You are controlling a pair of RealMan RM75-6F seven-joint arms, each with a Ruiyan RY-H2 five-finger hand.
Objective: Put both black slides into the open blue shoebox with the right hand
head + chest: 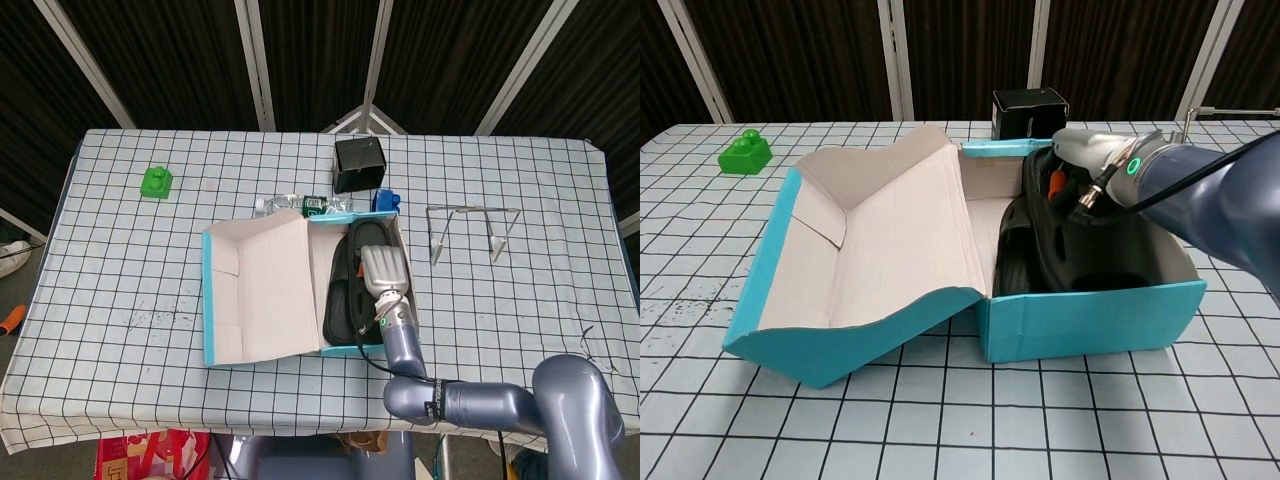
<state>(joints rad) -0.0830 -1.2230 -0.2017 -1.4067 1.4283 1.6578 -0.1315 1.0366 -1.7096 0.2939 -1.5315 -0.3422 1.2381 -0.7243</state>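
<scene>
Counter (120, 270) fills the middle of the head view, covered with a white cloth with black grid lines; cloth hangs over the lower edge. Behind it, across the top of the frame, a dark ribbed wall (180, 60) crossed by slanted pale metal bars (255, 65). Dark floor (15, 300) at far left. Even, flat lighting.

even, bright overhead light on the worktop (500, 170); soft faint shadows, dark backdrop behind, both views sharp, no glare.
</scene>
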